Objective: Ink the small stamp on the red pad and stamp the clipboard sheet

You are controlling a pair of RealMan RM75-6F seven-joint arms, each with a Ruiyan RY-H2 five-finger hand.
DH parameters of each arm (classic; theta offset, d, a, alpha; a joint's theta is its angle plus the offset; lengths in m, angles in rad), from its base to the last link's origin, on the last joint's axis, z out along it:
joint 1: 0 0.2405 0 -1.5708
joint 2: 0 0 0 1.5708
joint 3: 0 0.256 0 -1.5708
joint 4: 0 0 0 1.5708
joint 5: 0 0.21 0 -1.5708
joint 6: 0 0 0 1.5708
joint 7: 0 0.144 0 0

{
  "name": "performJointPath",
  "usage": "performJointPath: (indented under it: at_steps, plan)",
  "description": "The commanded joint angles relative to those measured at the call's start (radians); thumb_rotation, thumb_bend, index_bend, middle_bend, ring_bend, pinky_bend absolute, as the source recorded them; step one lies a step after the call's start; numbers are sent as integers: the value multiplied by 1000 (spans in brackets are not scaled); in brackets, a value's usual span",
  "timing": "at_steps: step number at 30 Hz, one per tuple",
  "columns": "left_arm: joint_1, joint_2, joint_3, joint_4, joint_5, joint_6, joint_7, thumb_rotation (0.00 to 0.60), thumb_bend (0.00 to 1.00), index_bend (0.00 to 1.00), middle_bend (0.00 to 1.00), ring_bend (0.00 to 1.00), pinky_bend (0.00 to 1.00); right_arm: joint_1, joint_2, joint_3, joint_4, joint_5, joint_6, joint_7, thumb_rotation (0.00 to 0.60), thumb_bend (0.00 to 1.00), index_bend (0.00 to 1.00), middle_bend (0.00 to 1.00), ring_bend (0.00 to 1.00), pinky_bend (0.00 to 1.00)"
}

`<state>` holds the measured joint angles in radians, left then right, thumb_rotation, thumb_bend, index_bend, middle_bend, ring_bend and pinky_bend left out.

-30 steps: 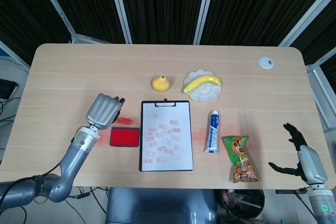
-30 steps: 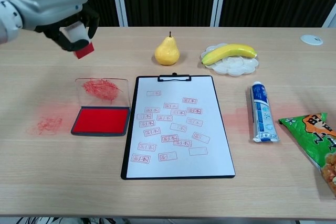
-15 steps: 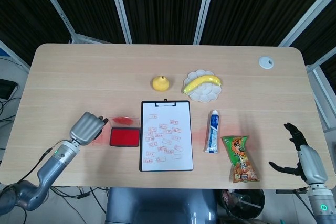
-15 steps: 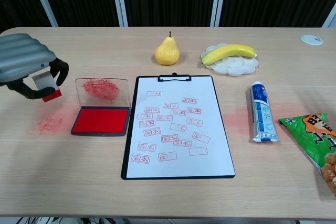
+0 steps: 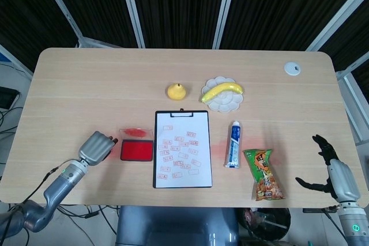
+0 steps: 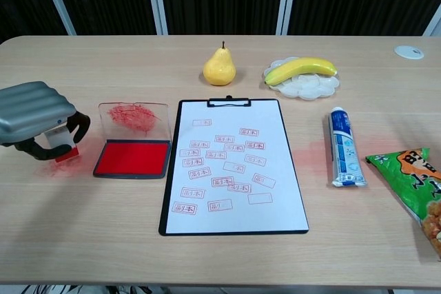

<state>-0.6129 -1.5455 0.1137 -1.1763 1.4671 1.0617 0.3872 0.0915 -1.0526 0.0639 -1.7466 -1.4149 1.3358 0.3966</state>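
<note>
One left hand [image 6: 34,118] gripping small stamp [image 6: 63,148] beside red pad [image 6: 132,158], right hand [image 5: 330,168] spread, holding nothing

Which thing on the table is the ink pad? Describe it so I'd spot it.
Find the clipboard with its white sheet mid-table. Just left of it lies the red pad, a flat dark tray of red ink with a clear, red-smeared lid standing open behind it.
</note>
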Motion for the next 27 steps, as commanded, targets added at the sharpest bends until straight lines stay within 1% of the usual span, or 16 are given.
performJointPath:
  at_steps: [1, 9, 15, 19, 27]
  plan:
    - [10, -10, -2, 15, 6, 1, -8, 600, 482, 678, 745, 922, 1000, 0, 0, 0, 0, 0, 0, 0, 600, 135, 90, 0, 0, 219]
    - [41, -35, -13, 50, 5, 12, -28, 600, 460, 656, 725, 921, 1000, 1, -1, 2, -11, 0, 2, -9, 600, 135, 90, 0, 0, 219]
    - [68, -67, -33, 79, -4, 37, -30, 600, 453, 650, 718, 921, 1000, 1, 1, 4, -22, 4, 2, -20, 600, 136, 90, 0, 0, 219]
    - [81, -87, -45, 102, -11, 43, -40, 600, 448, 624, 703, 921, 1000, 0, -1, 4, -18, 6, 1, -20, 600, 136, 90, 0, 0, 219]
    - [90, -101, -55, 123, -8, 37, -41, 600, 436, 583, 660, 921, 1000, 0, -2, 5, -18, 5, 1, -24, 600, 136, 90, 0, 0, 219]
